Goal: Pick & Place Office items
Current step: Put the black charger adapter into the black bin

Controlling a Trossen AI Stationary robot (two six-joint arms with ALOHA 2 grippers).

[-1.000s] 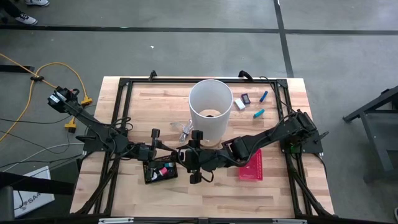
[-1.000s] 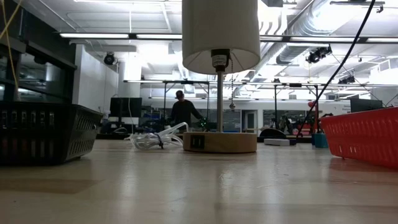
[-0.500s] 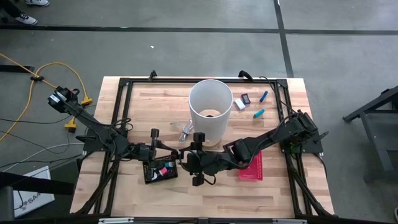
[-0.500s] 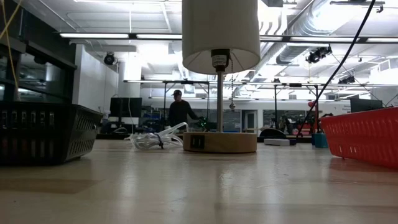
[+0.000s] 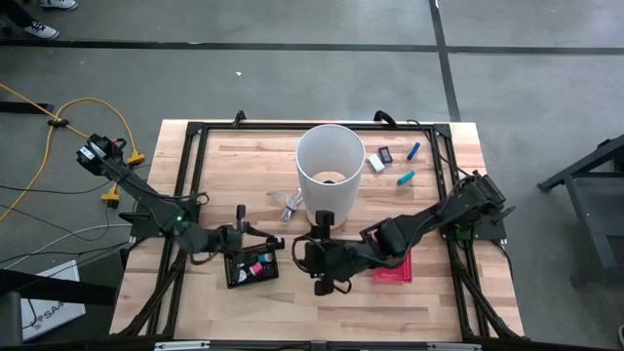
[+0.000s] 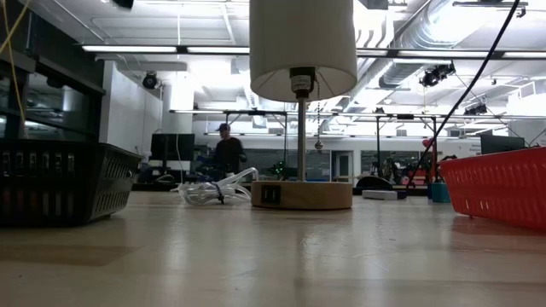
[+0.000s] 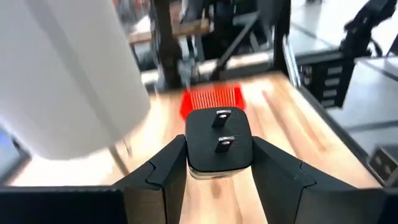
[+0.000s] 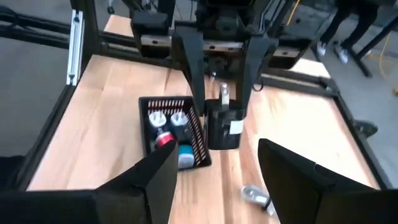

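Observation:
My left gripper point(image 5: 271, 240) reaches in from the table's left and is shut on a black plug block point(image 7: 219, 140) with two metal prongs, just right of the flat black tray point(image 5: 234, 278). The tray point(image 8: 200, 140) holds white, pink and teal small pieces. My right gripper point(image 5: 304, 255) faces the left one from the table's right and stands open point(image 8: 217, 152), a short way from the block, touching nothing. A white block point(image 5: 375, 163), a black piece point(image 5: 385, 154) and two blue sticks point(image 5: 413, 150) lie on the table at the far right. My left gripper pinches the black plug block by its two opposite sides point(image 7: 189, 152) between its two fingers point(image 8: 196, 74). The fingers come about level from the table's left. The block point(image 8: 224, 127) is lifted clear of the table, its prongs point(image 8: 224, 93) pointing up.
The tall white cylinder point(image 5: 330, 171) stands on its wooden base point(image 6: 301, 194) at the middle far side. A red mesh basket point(image 5: 395, 261) lies under my right arm. A bundled white cord point(image 5: 291, 205) lies near the cylinder. A black frame point(image 5: 195, 132) rims the table.
My right gripper has drawn back a little toward the table's right and near edges, staying open. My left gripper has turned slightly at the wrist with the plug block still in its hold.

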